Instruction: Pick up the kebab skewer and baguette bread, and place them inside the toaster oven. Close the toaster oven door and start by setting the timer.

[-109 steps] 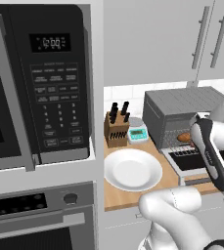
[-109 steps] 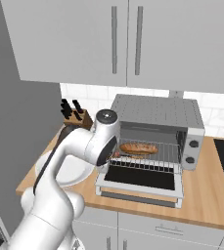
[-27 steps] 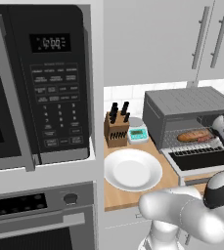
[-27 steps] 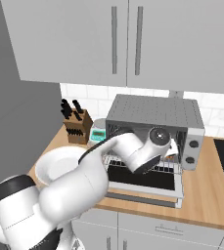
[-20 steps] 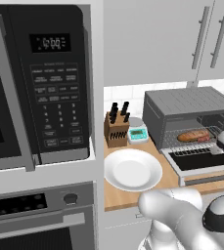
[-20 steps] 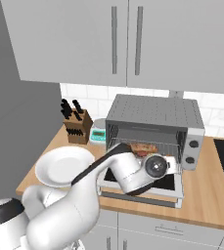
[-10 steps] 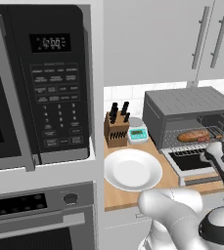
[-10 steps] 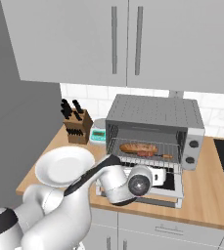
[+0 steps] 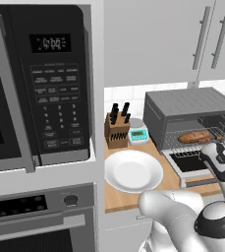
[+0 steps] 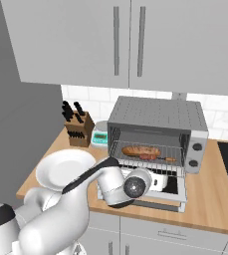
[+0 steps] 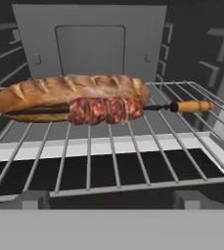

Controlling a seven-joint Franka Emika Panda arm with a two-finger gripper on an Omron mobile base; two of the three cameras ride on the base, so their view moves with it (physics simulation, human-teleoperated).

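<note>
The grey toaster oven [image 10: 158, 117] stands with its drop-down door [image 10: 177, 196] lying open. On its wire rack [image 11: 108, 156] the golden baguette [image 11: 59, 90] lies crosswise. The kebab skewer [image 11: 106, 110] rests right against the loaf's front side, with its meat chunks at the middle and its tan stick end pointing right. Both also show in the baguette [image 10: 141, 150] and kebab skewer [image 10: 158, 158] of the right base view. My gripper [image 11: 108, 200] is open and holds nothing. It hovers over the lowered door, facing the rack. The baguette [image 9: 195, 137] shows inside the oven.
A white plate [image 9: 133, 170] lies on the wooden counter left of the oven. A knife block [image 9: 116, 130] and a small scale [image 9: 138, 136] stand behind it. The black microwave [image 9: 40, 88] fills the left wall. The oven's control knobs [image 10: 197, 154] sit on its right panel.
My hand has drawn back out of the oven mouth and dropped lower, in front of the open door. Baguette and skewer have stayed on the rack.
</note>
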